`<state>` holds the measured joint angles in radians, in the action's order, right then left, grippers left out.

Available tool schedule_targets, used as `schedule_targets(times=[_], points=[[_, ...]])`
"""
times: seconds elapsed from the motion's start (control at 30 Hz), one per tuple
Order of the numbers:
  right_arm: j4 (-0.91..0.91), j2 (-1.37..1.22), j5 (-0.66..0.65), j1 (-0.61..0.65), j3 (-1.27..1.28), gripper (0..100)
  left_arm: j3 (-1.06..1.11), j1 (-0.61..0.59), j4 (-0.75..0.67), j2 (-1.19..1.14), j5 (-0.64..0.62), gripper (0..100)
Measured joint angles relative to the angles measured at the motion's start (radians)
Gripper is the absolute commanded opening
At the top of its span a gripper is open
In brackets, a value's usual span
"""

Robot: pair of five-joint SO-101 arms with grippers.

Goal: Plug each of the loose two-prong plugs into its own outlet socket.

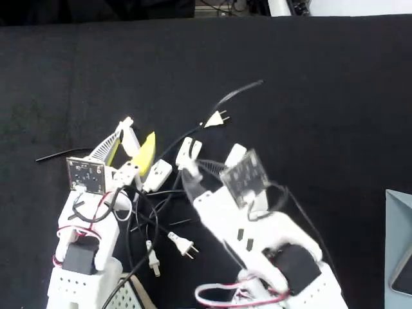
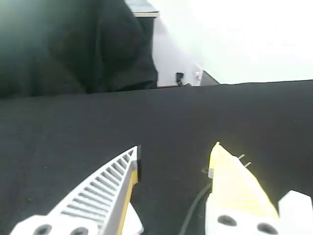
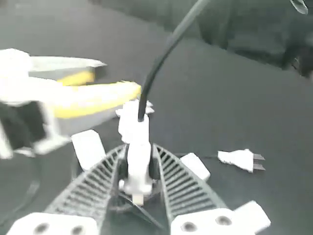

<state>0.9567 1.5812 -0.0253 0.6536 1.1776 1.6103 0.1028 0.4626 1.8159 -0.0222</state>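
Note:
My right gripper (image 3: pixel 139 152) is shut on a white plug (image 3: pixel 136 147) whose black cable (image 3: pixel 166 46) rises away from it; in the high view this gripper (image 1: pixel 188 156) is near the table's middle. My left gripper (image 1: pixel 139 130) stands open just left of it, one finger white and one yellow, with nothing between them (image 2: pixel 177 149). A white outlet socket (image 1: pixel 158 175) lies beside the yellow finger (image 2: pixel 234 188). Loose two-prong plugs lie at the back (image 1: pixel 217 118) and in front (image 1: pixel 183 244), and the back one also shows in the right wrist view.
Black cables (image 1: pixel 145 215) tangle on the black table (image 1: pixel 322 84) between the two arm bases. A thin black cable end (image 1: pixel 55 155) lies left of the left arm. A grey box (image 1: pixel 400 244) stands at the right edge.

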Motion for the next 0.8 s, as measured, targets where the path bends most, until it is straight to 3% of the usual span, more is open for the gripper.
schedule_targets(times=[0.4,0.6,0.8], points=[[-0.011,0.015,-0.091,0.057,0.077,1.2,-0.057,0.157,0.018,0.0,0.0,24],[-0.011,-0.058,-0.091,0.057,0.077,1.2,-0.167,0.218,0.167,0.0,0.011,24],[-0.012,-0.129,-0.091,0.057,0.077,1.2,-0.239,0.324,0.338,0.002,0.107,23]])
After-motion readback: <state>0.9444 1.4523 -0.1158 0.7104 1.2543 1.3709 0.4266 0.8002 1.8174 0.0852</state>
